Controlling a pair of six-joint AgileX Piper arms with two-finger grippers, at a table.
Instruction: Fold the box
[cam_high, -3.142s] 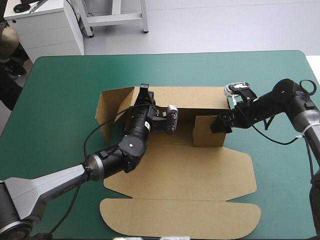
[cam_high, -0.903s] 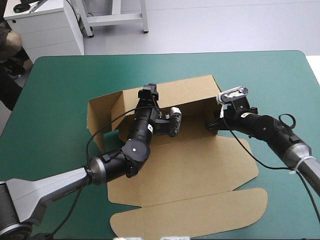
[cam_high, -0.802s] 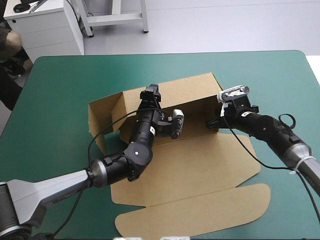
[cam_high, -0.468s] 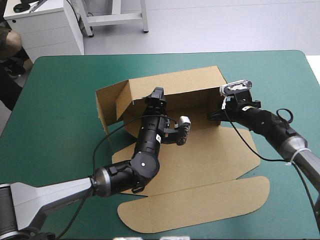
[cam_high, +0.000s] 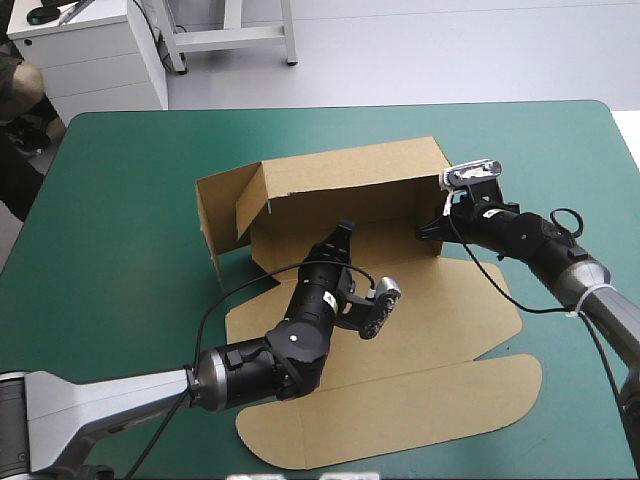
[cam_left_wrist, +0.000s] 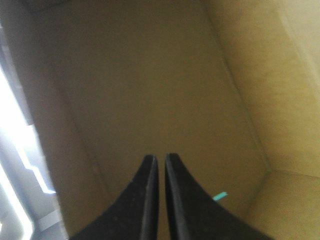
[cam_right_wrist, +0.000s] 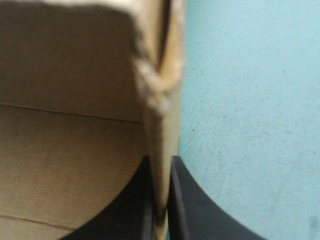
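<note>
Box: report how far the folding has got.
Done: the back wall and left wall of the box stand raised. In hand: the right gripper is shut on the right wall; the left gripper, shut and empty, points inside. Left: the lid lies flat on the teal-green cover.

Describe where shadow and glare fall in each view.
High view: the brown cardboard box shades its own floor under the raised wall. Left wrist view: dim board ahead of the black left end effector, white glare past its edge. Right wrist view: the teal-green table cover lies bright.
</note>
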